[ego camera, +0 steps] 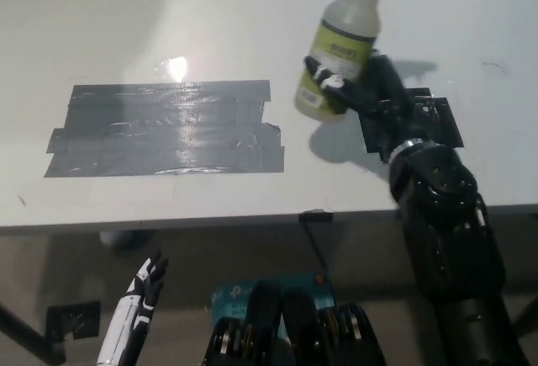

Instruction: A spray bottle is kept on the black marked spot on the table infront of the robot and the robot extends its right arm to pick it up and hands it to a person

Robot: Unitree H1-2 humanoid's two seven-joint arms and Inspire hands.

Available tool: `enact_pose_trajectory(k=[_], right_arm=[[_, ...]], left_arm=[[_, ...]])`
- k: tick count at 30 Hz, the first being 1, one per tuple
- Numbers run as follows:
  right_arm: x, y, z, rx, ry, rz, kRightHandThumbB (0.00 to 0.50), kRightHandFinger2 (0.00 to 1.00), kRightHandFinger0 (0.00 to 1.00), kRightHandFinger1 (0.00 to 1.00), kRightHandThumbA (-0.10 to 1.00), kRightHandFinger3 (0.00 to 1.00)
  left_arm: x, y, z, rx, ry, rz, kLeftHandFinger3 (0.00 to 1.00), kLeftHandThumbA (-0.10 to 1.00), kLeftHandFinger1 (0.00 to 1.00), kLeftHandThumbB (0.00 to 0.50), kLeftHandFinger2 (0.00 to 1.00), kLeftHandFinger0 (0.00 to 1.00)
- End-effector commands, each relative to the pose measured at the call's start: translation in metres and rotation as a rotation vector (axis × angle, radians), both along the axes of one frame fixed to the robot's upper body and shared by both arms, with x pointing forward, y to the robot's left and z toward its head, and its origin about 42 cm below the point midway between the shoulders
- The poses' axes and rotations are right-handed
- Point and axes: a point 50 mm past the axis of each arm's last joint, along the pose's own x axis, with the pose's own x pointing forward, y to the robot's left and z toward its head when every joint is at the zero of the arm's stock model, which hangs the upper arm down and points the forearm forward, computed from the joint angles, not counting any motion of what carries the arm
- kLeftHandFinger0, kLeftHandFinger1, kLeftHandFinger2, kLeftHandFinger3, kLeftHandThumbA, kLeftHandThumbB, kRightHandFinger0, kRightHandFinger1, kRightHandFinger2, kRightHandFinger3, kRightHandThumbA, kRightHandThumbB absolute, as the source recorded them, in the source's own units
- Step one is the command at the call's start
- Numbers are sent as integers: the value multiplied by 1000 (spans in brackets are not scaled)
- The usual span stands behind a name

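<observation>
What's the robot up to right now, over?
Right hand shut on spray bottle, lifted off black mark. Left hand resting low, open. Nothing in the way.

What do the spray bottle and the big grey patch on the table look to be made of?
Spray bottle: likely translucent plastic, milky white body with a yellow-green printed label, held in the black right hand. Grey patch: apparently overlapping strips of glossy tape, showing seams, ragged ends and glare.

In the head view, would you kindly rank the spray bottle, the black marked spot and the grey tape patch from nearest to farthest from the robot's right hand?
1. The spray bottle: held in the right hand, above the table.
2. The black marked spot: on the table, just beside and beneath the hand.
3. The grey tape patch: farthest, toward the table's left side.
</observation>
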Motion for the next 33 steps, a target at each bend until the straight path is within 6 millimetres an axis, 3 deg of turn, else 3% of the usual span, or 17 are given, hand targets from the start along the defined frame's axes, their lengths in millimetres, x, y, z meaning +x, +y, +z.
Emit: enact_pose_trajectory(k=[1, 6, 10, 14, 23, 29, 30, 31, 33], right_arm=[[0, 34, 34, 79, 38, 196, 144, 812, 0, 435, -100, 823], [0, 50, 13, 103, 134, 239, 140, 797, 0, 399, -100, 783], [2, 57, 1, 121, 189, 251, 134, 726, 0, 342, -100, 732], [-2, 61, -8, 128, 213, 264, 142, 739, 0, 326, -100, 733], [1, 59, -3, 126, 203, 267, 131, 734, 0, 310, -100, 771], [2, 55, 3, 150, 162, 244, 166, 712, 0, 320, -100, 695], [2, 53, 3, 152, 161, 245, 196, 828, 51, 409, 37, 808], [-2, 48, 6, 163, 151, 275, 472, 1000, 1000, 1000, 451, 1000], [-7, 40, 9, 132, 102, 314, 500, 1000, 1000, 1000, 593, 1000]], left_arm=[[1, 3, 9, 17, -37, 4, 1000, 1000, 1000, 275, 1000, 1000], [0, 4, 9, 18, -32, 0, 1000, 1000, 1000, 266, 1000, 1000], [2, 2, 9, 12, -34, -4, 1000, 1000, 1000, 267, 1000, 1000], [0, 2, 9, 14, -31, -9, 1000, 1000, 1000, 266, 1000, 1000], [3, 2, 11, 27, -31, -12, 1000, 1000, 1000, 274, 1000, 1000], [2, 1, 11, 33, -22, -19, 1000, 1000, 1000, 270, 1000, 1000], [2, 1, 11, 34, -23, -20, 1000, 1000, 1000, 263, 1000, 1000], [2, 2, 10, 30, -21, -23, 1000, 1000, 1000, 260, 1000, 1000], [1, 1, 10, 32, -21, -31, 1000, 1000, 1000, 259, 1000, 1000]])
